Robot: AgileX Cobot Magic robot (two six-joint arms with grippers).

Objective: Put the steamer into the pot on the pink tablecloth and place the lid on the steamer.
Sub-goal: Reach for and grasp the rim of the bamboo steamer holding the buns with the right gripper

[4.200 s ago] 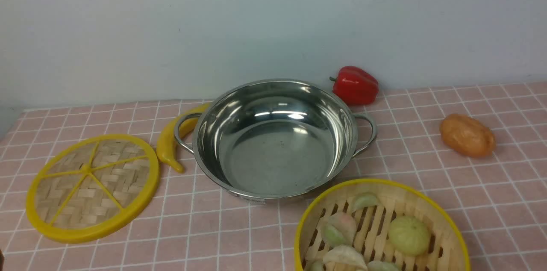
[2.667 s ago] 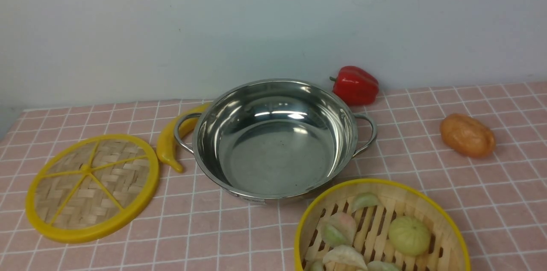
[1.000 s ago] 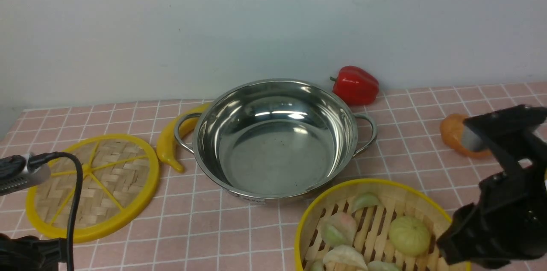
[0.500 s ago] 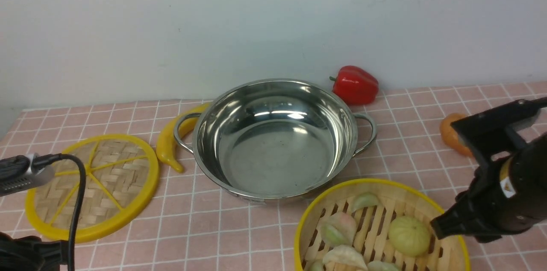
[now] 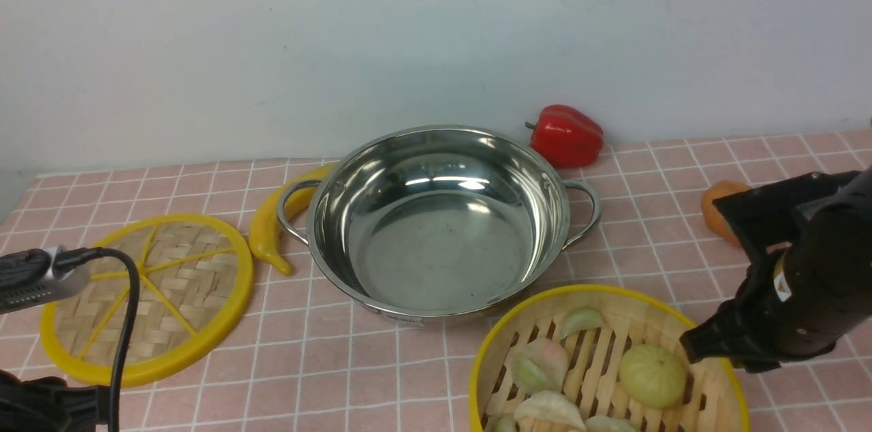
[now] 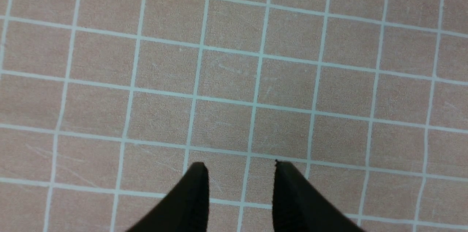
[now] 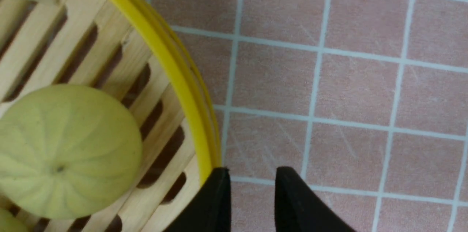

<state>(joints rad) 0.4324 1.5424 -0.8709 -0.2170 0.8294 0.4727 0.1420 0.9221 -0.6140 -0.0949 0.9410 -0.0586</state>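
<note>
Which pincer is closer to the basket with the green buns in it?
Right. The right pincer hangs at the yellow rim of the round bamboo basket; the left pincer is far off, near the flat woven yellow-rimmed lid.

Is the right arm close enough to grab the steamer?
Probably yes. The right tool hangs at the rim of the steamer, jaws slightly apart, and nothing lies between them.

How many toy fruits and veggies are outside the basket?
3: curved yellow banana left of the wide steel pot, shiny red bell pepper behind it, orange potato partly hidden by the right arm.
</note>
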